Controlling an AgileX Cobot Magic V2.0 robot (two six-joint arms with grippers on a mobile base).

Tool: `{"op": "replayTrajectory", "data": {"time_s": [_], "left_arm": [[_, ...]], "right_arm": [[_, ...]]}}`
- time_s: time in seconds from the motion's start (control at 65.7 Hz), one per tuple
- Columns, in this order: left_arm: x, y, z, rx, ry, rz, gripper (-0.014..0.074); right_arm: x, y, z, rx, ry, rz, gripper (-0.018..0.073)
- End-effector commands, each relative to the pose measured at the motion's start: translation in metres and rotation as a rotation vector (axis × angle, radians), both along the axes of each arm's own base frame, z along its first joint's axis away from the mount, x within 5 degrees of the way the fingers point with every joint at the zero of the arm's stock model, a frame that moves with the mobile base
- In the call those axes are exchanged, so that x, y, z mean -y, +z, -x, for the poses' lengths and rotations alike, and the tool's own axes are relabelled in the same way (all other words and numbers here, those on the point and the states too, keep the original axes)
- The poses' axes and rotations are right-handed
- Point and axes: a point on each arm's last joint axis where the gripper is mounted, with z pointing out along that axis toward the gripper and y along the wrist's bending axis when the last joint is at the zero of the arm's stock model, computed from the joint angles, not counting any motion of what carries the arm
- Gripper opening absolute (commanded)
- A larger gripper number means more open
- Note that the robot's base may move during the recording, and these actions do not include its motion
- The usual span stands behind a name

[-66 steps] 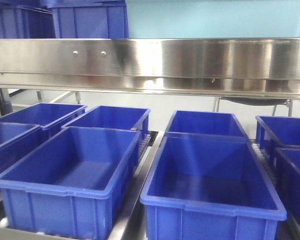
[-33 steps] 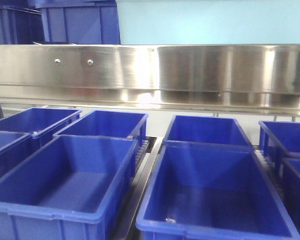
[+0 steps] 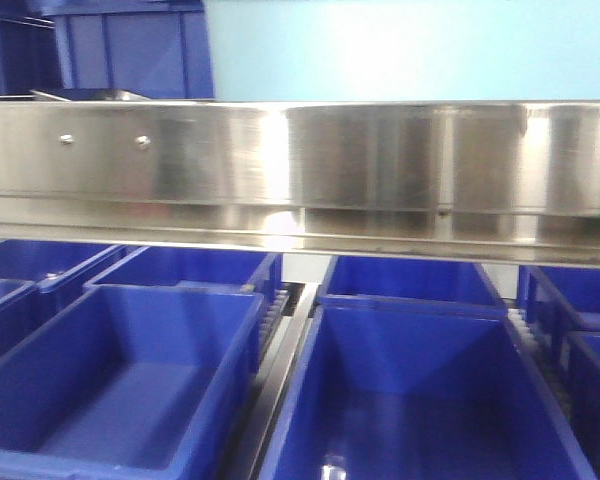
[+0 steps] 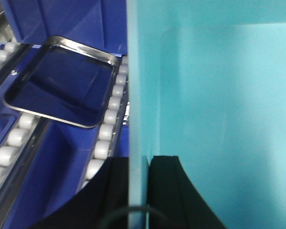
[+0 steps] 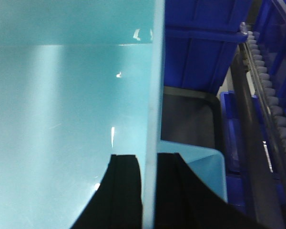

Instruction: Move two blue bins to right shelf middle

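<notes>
I have the light blue bin [image 3: 410, 50] held by both arms. The left pincer [image 4: 139, 164] is clamped on one thin wall, with a black finger on each side. The right pincer [image 5: 150, 164] grips the other wall the same way.

In the front view the bin is high up at the far top, above the shiny steel rail [image 3: 300, 160]. I think it is in the air and not set down yet (its underside is hidden, so this is my guess). So the job looks partway done at best. This bin has to go on the middle of the right shelf, and I cannot tell if it is the first bin or the second.

The rail hides the bin's bottom, and its top is cut off. The dark blue bins [image 3: 130, 380] below look blurry. The bin wall fills most of both wrist views, so I cannot see the goal shelf.
</notes>
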Motion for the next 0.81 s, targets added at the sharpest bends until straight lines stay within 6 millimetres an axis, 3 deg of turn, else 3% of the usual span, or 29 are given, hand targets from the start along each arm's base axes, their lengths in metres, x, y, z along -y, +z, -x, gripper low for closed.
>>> {"op": "replayTrajectory", "data": {"time_s": [0.0,0.791], "left_arm": [[0.0004,0.0044,-0.0021,0.049,-0.012,-0.032,-0.0111],[0.0004,0.0044,-0.0021,0.049,-0.012,-0.032,-0.0111]], "right_arm": [[-0.0048,0.015,0.0067,0.087,0.054,-0.052,-0.0162],[-0.0048,0.015,0.0067,0.087,0.054,-0.052,-0.0162]]}}
